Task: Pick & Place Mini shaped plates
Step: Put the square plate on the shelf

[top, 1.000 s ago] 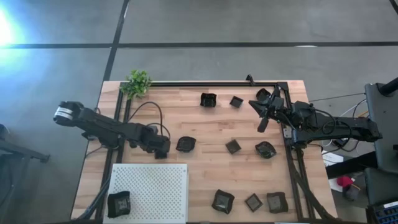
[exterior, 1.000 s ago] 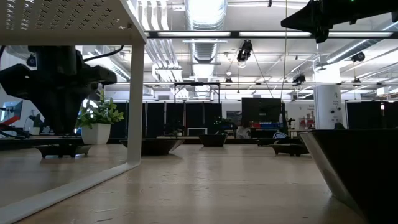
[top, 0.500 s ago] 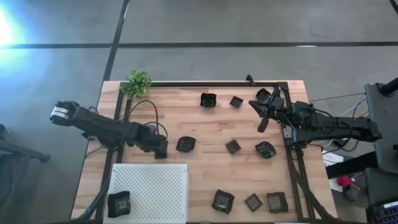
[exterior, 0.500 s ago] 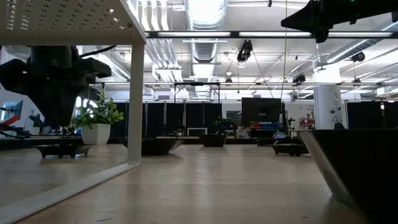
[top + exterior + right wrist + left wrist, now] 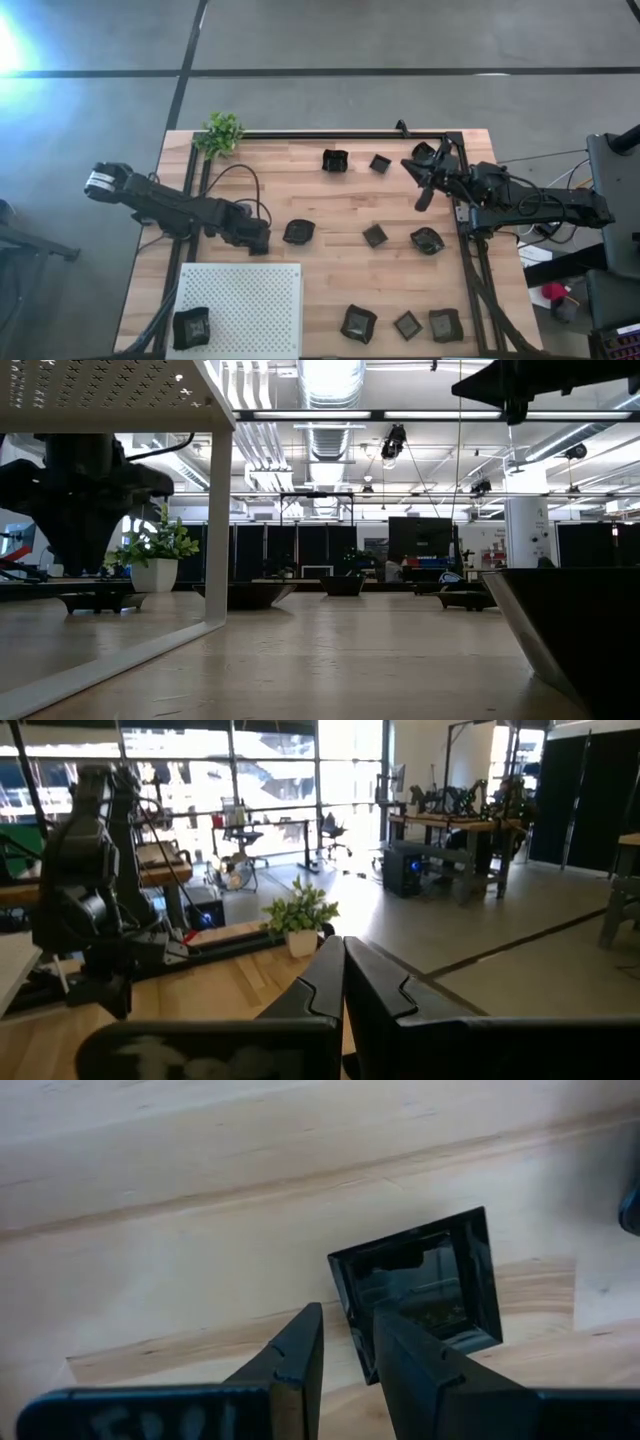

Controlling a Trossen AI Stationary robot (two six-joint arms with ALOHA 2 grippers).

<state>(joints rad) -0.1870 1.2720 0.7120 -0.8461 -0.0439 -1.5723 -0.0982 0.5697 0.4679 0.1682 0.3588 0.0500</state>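
The white perforated board (image 5: 240, 308) lies at the lower left of the wooden counter (image 5: 330, 270) in the high view. It carries one mini shaped plate (image 5: 191, 327), dark and roughly square, seated at its lower-left corner. The rest of the board is bare.

The remaining mini shaped plates rest directly on the counter. Two (image 5: 335, 160) (image 5: 380, 163) sit near the upper edge, centre. One with a rounded outline (image 5: 298, 232) lies left of centre, one small square (image 5: 375, 235) at centre, and one rounded (image 5: 427, 240) right of centre. Three (image 5: 358, 323) (image 5: 407, 325) (image 5: 444, 324) form a row along the lower edge. All are dark grey to black with raised rims; several show a lighter speckled floor.

The left gripper (image 5: 259, 240) hangs low over the counter just left of the rounded plate. In the left wrist view its fingers (image 5: 290, 1365) stand slightly apart, released, straddling the near rim of another plate, a small square glossy black one (image 5: 425, 1295); contact with the rim cannot be confirmed.

The right gripper (image 5: 422, 200) is raised above the upper right of the counter, fingers clenched together and empty.

A small green plant (image 5: 221, 132) stands at the upper-left corner.
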